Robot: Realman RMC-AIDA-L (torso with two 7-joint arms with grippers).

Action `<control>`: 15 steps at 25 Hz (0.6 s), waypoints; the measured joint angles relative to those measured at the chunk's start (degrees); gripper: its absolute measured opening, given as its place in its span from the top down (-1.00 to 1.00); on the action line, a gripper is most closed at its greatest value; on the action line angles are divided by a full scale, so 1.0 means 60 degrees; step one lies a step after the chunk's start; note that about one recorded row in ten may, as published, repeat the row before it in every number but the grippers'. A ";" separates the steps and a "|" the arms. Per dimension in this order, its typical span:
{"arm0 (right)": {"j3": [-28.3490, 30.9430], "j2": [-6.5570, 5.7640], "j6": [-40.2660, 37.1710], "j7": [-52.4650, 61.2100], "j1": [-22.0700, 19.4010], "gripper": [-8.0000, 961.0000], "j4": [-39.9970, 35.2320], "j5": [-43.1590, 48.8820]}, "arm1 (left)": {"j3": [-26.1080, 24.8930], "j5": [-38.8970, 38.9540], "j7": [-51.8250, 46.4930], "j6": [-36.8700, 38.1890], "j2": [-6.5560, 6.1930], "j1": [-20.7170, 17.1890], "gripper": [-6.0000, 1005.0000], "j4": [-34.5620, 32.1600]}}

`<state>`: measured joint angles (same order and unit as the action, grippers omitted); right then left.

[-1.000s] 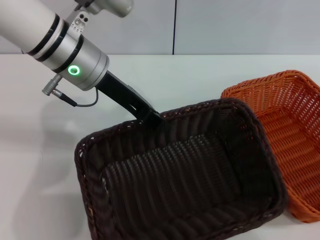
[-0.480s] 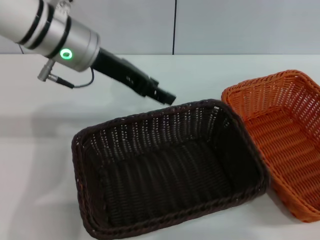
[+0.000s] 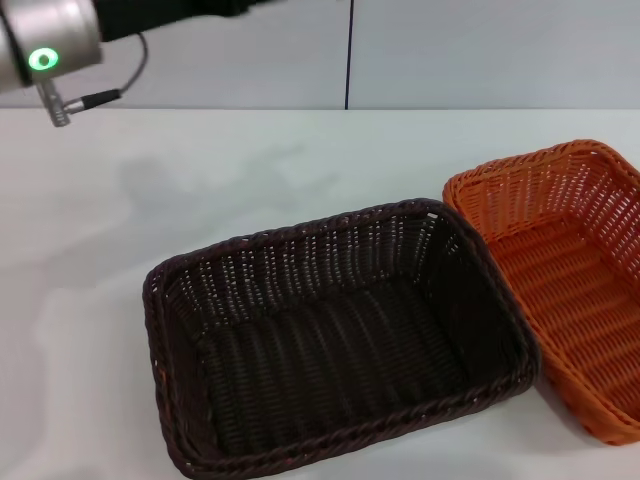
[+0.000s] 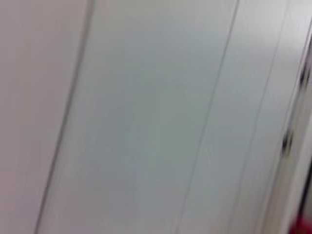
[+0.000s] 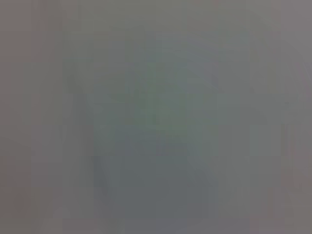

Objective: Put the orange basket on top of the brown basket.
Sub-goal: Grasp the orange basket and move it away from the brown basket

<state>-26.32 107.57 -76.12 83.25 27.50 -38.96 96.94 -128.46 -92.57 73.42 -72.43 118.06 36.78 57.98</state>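
Observation:
The brown basket (image 3: 335, 355) lies flat and empty on the white table (image 3: 200, 180), at the front middle of the head view. The orange basket (image 3: 575, 285) lies flat right beside it on the right, also empty. Its left rim touches the brown basket's right rim. My left arm's wrist (image 3: 45, 45) is high at the top left, well above and behind the brown basket. The left gripper's black body (image 3: 180, 12) runs off the top edge and holds nothing that shows. My right gripper is out of view. Neither wrist view shows a basket.
A pale wall with a dark vertical seam (image 3: 350, 55) rises behind the table. The left wrist view shows only blurred wall panels (image 4: 146, 117). The right wrist view shows only a plain grey surface.
My left gripper has let go of the brown basket's far rim and risen up and to the left. The brown basket has dropped from tilted to flat on the table.

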 joint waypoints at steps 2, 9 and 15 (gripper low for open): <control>-0.0018 -0.0266 -0.0845 0.0771 0.0179 -0.44 -0.0945 0.2002 | -0.0036 0.1093 0.0546 -0.0005 -0.0003 -0.0281 -0.68 -0.0267; -0.0167 -0.0535 -0.2891 0.0728 0.0986 -0.44 -0.2096 0.6585 | -0.0049 0.3004 0.1710 0.0027 0.0025 -0.0803 -0.67 -0.0670; -0.1119 -0.0549 -0.3861 0.0572 0.1231 -0.44 -0.2033 0.7529 | -0.0125 0.3345 0.1870 0.0069 -0.0004 -0.0665 -0.67 -0.1198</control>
<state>-33.03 104.28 -99.28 86.68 34.88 -51.16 142.11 -129.22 -72.50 84.64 -72.02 118.03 32.79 50.79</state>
